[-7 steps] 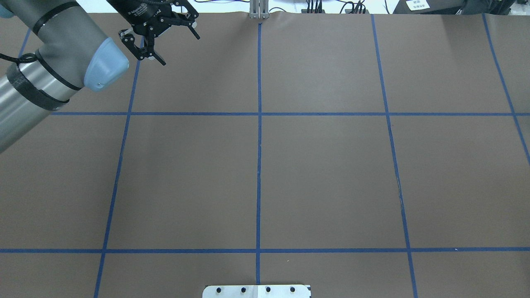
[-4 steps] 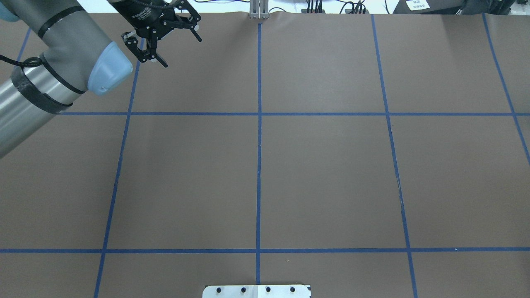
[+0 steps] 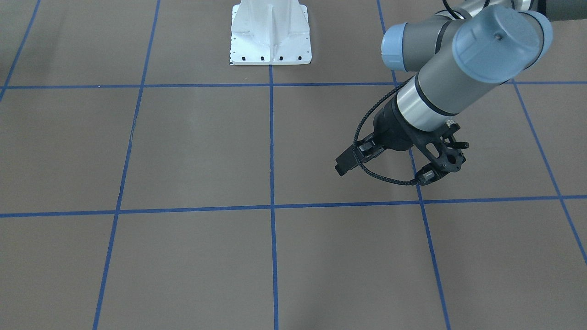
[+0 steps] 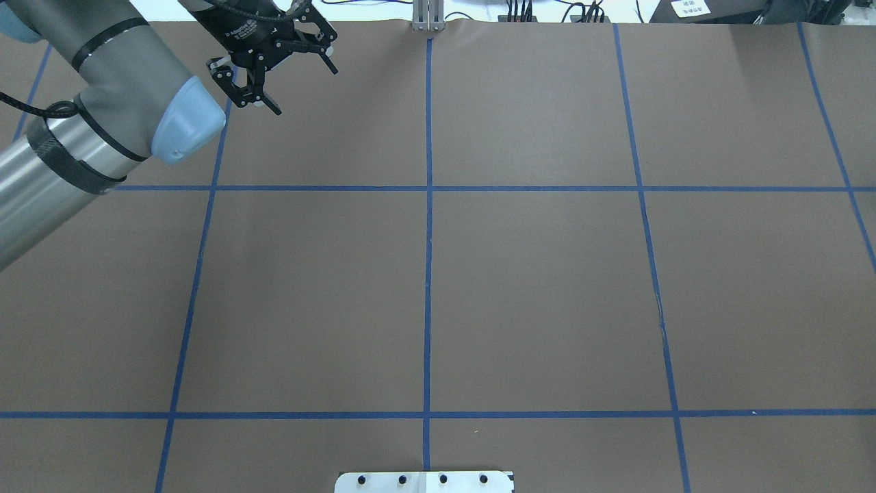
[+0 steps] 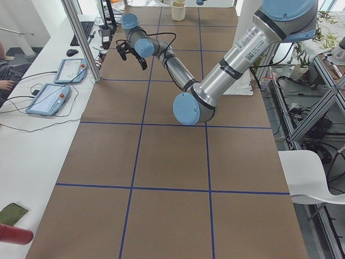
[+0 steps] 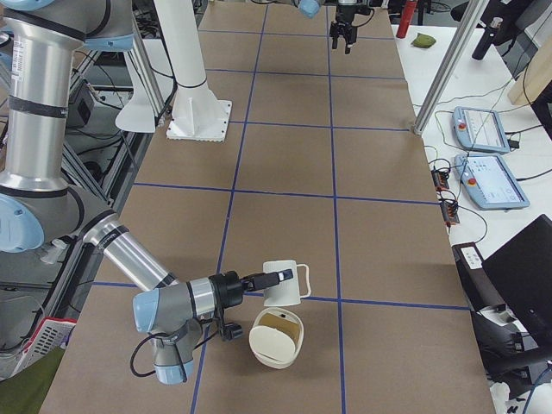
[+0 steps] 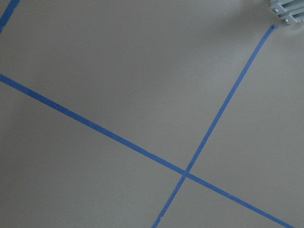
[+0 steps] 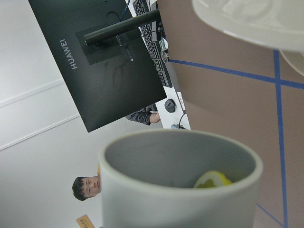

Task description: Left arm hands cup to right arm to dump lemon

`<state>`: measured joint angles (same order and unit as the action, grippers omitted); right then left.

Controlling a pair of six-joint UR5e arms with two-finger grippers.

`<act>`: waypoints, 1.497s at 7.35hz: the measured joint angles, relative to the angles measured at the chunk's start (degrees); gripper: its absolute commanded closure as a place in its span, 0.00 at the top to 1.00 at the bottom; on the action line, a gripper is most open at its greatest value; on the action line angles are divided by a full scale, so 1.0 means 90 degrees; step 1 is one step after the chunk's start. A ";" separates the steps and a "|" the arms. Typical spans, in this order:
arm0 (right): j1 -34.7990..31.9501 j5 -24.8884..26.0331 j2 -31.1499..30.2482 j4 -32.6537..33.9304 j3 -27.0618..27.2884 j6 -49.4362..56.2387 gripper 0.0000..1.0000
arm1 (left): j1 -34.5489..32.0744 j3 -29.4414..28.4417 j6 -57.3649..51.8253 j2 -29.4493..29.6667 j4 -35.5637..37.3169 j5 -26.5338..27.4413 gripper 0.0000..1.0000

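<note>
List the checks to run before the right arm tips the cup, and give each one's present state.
1. The lemon sits inside the cup: ok.
2. The right pincer is shut firmly on the cup: ok.
3. The left pincer is open and far from the cup: ok.
4. A bowl lies close to the cup: ok.
5. The cup's mouth is over the bowl: cannot tell.

White cup (image 6: 286, 283) at right claw (image 6: 272, 279) (lemon piece (image 8: 212, 179) inside).
</note>
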<state>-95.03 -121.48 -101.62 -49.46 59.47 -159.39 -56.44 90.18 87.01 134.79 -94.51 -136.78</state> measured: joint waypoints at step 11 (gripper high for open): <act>0.0012 -0.0016 0.0305 -0.0015 -0.0037 -0.1509 0.10 | 0.0000 0.0001 0.0000 0.0023 0.0003 0.0002 1.00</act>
<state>-94.92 -121.63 -98.88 -49.59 59.13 -172.97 -56.44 90.19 87.01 135.00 -94.48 -136.76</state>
